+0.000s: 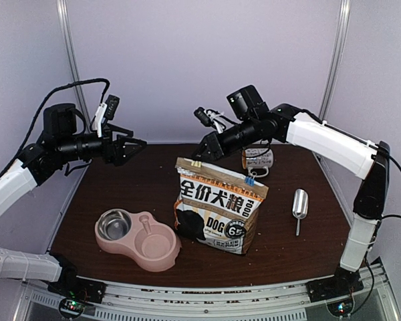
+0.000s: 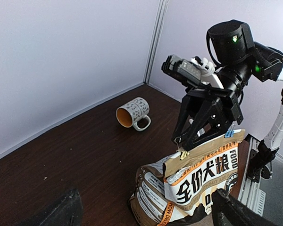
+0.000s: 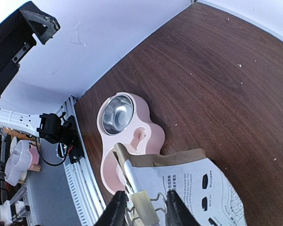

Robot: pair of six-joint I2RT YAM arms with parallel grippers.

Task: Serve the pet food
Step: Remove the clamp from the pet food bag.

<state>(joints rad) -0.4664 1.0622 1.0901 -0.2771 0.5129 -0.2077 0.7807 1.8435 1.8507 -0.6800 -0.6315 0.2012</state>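
Kraft-brown dog-food bag (image 1: pixel 217 207) with black-and-white lettering stood upright mid-way across the dark brown wood-grain desk (image 1: pixel 120 187). Its top was folded over and pinned by two clips: a pale yellow binder clip (image 2: pixel 182 153) at the corner nearer the left arm and a small blue clip (image 1: pixel 250 179) at the other corner. Pet food didn't show in any view, since the clipped bag hid its contents

Right hand (image 3: pixel 147 207) was angled down onto the yellow-clip corner, fingers parted with one on each side of the clip. Wrist view showed slim gaps, so I couldn't tell whether they touched it. They were closing on the clip

Left hand (image 1: pixel 136 151) was released, fingers spread wide. It hung in the air over the left rear of the desk, pointed toward the bag and well apart from it, grasping nothing

Pink plastic double bowl (image 1: pixel 157 244) sat front-left of the bag, just beside its base. A round steel insert (image 1: pixel 115 224) sat in its left well, and the right well was bare pink

Silver metal scoop (image 1: pixel 299 204) lay flat to the right of the bag, apart from it, handle toward the near edge

White patterned mug (image 2: pixel 132 113) with a tan inside lay on its side at the back of the desk, behind the bag
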